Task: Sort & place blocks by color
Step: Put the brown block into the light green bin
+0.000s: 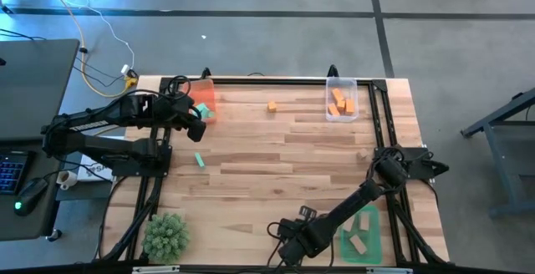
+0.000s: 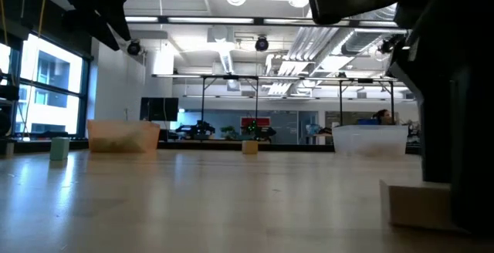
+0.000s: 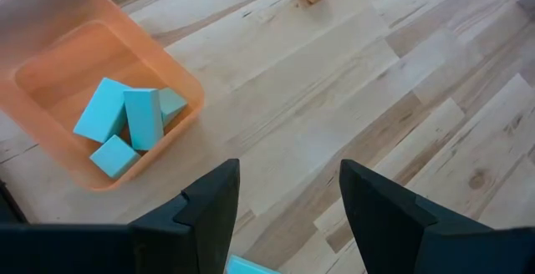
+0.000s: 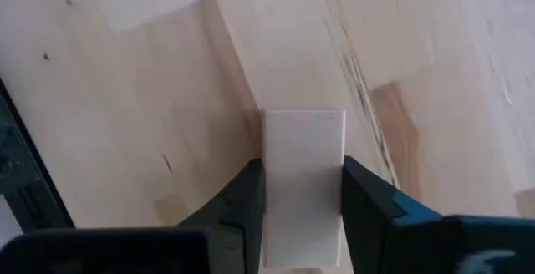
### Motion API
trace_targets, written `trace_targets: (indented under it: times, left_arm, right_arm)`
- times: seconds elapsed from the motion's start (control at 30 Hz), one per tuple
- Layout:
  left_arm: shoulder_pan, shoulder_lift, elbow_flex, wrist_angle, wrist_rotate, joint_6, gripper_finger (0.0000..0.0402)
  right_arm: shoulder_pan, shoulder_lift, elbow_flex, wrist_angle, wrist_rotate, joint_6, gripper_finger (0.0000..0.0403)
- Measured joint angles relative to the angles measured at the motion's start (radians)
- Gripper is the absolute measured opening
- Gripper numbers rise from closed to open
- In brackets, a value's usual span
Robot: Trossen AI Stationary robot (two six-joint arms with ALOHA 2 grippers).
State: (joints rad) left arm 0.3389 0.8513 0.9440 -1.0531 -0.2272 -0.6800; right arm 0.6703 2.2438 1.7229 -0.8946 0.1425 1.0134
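Pale wood table [image 4: 125, 98] — tan block [image 4: 303, 182] clamped between right tool [image 4: 303, 203] fingers.

A: What do the arms look like?
B: Both are black, jointed links with black cables running along them.
A: And the fingers [image 3: 213, 215]?
B: Dark, matte, angular wedges with flat inner faces.

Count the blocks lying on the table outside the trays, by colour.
teal block: 1
orange block: 1
tan block: 1
Total: 3
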Motion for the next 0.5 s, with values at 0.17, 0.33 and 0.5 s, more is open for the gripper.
trace_targets:
  times: [0.17, 0.33, 0.5]
  left_arm:
    - [0.000, 0.000, 0.000, 0.000, 0.000, 0.001, 0.0193]
    - [0.000, 0.000, 0.000, 0.000, 0.000, 0.000, 0.0193]
    - [0.000, 0.000, 0.000, 0.000, 0.000, -0.001, 0.0193]
  right_arm:
    - [0.008, -0.033, -0.005, -0.057, 0.006, 0.028, 0.0096]
    - [0.031, -0.093, -0.005, -0.211, 0.086, 0.125, 0.0096]
    - [0.070, -0.158, -0.004, -0.375, 0.156, 0.244, 0.0096]
